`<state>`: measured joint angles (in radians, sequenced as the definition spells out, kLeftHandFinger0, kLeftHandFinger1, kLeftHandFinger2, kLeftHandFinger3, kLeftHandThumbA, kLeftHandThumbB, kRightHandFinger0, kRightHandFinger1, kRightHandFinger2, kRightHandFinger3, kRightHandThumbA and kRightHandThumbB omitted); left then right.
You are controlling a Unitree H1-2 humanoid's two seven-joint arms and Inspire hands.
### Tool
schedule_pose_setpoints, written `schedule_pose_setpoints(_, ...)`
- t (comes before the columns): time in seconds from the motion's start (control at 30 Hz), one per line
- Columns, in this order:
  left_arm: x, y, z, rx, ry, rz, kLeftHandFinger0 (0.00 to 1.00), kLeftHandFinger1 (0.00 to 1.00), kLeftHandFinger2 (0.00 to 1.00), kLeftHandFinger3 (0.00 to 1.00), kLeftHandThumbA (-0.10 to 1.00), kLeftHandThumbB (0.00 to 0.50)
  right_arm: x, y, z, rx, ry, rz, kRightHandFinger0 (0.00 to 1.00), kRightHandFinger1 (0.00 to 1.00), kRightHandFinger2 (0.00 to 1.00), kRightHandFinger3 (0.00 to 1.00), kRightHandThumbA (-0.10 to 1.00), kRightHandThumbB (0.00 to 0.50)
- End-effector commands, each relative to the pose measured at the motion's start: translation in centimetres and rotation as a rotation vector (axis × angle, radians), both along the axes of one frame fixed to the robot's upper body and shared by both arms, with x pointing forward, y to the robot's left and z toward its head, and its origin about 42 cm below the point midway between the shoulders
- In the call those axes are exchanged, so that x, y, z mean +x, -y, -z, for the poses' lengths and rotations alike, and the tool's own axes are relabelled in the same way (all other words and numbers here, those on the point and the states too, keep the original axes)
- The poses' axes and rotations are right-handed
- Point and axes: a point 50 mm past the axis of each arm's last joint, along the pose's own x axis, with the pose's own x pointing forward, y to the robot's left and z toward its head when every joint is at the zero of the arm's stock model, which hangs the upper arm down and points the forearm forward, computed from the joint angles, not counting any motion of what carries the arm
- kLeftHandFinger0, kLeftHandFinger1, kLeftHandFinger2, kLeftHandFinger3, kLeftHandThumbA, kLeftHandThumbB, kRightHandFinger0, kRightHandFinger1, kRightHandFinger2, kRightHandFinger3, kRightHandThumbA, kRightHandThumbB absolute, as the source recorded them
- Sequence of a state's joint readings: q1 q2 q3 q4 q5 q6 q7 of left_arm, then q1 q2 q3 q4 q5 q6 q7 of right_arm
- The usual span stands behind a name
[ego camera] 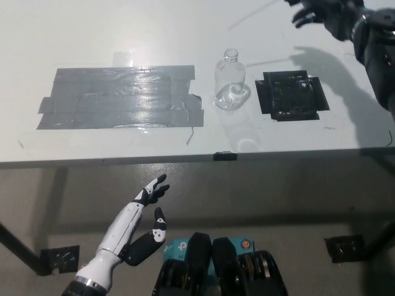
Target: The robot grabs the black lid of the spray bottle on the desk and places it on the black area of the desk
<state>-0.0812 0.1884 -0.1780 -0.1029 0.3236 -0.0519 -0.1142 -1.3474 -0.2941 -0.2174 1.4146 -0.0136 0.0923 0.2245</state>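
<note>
Nearest the camera, at the lower left of the frame and below the bench edge, the white left hand (152, 196) rests idle with its fingers loosely spread and nothing in them. Beyond it, on the pale bench (111, 145), a broad patch of grey tape (117, 97) lies at centre left, and just right of it stands the clear spray bottle (229, 83), upright, its neck bare with no cap on it. Just to the bottle's right, not quite touching, is the black area (290, 94), a dark square patch where the lid belongs. Farthest away, at the upper right of the frame, the black right hand (324, 10) is raised above the bench beyond the black patch, its forearm running off the right edge and its shadow falling across the bench near the patch. A thin pale line (probably the sprayer's dip tube) slants down and left from it, which suggests the black lid is in that hand; the lid itself is not clearly visible, and I cannot tell how the fingers are set. To do the placing well, I judge the hand should come toward the camera and lower over the middle of the black patch, keeping the trailing tube away from the bottle so that it is not tipped, and let go only once the lid sits on the patch.
</note>
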Motion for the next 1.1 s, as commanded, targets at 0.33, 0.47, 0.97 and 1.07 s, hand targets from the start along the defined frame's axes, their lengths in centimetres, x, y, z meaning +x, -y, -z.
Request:
schedule_pose_setpoints(0.33,-0.2,-0.1,-0.4,-0.012,0.036,0.013,0.9,0.87,0.88,0.97,-0.1,0.21,-1.5,2.7,6.1,-0.032,-0.096,0.056,0.45,0.47,0.63,0.76,-0.1,0.356)
schedule_pose_setpoints(0.47,-0.1,-0.2,-0.2,-0.007,0.04,0.015,0.88,0.86,0.87,0.96,-0.08,0.203,-2.0,2.4,7.6,-0.19,-0.157,-0.069,1.0,1.0,1.0,1.0,0.2,0.428)
schedule_pose_setpoints(0.97,0.0,-0.1,-0.3,-0.011,0.048,0.029,0.85,0.84,0.85,0.92,-0.1,0.188,-0.7,3.1,2.0,-0.388,0.105,0.061,1.0,1.0,1.0,1.0,0.89,0.485)
schedule_pose_setpoints(1.07,-0.1,-0.2,-0.4,-0.01,0.043,0.025,0.86,0.85,0.86,0.93,-0.1,0.183,-0.2,3.5,-1.7,-0.359,0.21,0.102,1.0,1.0,1.0,1.0,0.9,0.481)
